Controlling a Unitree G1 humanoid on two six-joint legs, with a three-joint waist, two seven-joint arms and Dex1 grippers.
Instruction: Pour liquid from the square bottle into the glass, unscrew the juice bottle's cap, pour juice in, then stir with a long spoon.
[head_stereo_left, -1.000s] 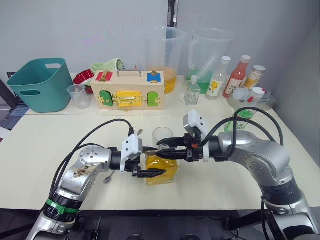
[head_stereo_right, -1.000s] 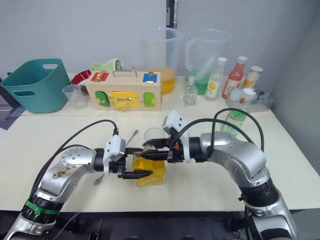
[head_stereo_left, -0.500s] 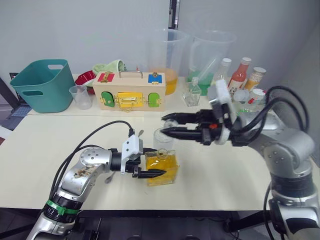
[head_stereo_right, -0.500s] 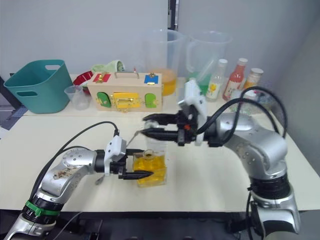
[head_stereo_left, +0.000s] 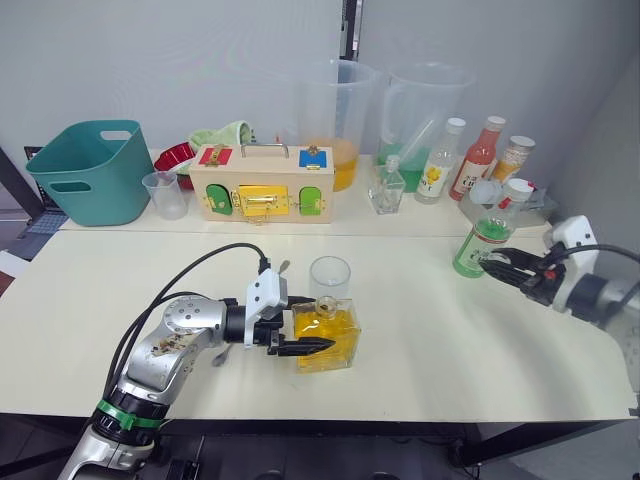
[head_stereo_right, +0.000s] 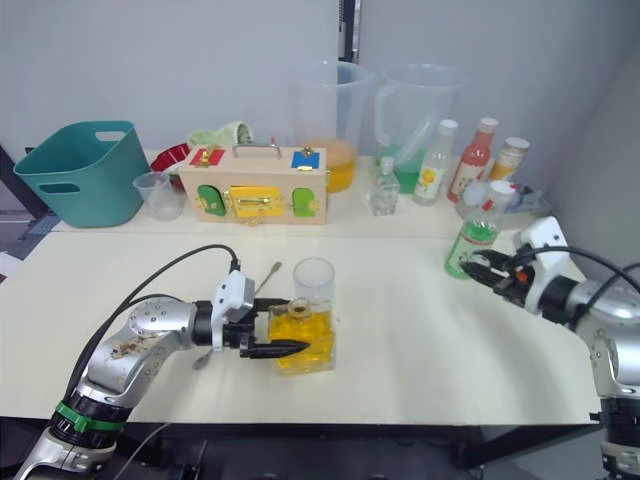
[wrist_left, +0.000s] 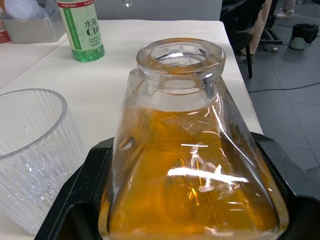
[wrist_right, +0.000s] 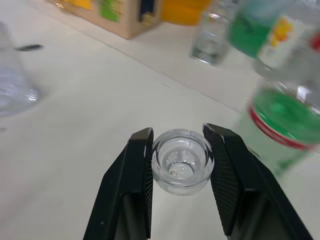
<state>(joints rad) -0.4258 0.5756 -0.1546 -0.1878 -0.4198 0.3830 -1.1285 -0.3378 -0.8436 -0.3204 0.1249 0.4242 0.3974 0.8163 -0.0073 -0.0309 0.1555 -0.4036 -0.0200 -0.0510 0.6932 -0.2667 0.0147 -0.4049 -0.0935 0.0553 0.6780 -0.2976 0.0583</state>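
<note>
The left gripper (head_stereo_left: 302, 343) clamps the square bottle (head_stereo_left: 325, 339) of yellow liquid, standing open-necked on the table (head_stereo_left: 420, 350) directly in front of the glass (head_stereo_left: 329, 278). The right gripper (wrist_right: 179, 150) pinches a clear glass stopper (wrist_right: 182, 161) beside the juice bottle (head_stereo_left: 484, 232).
</note>
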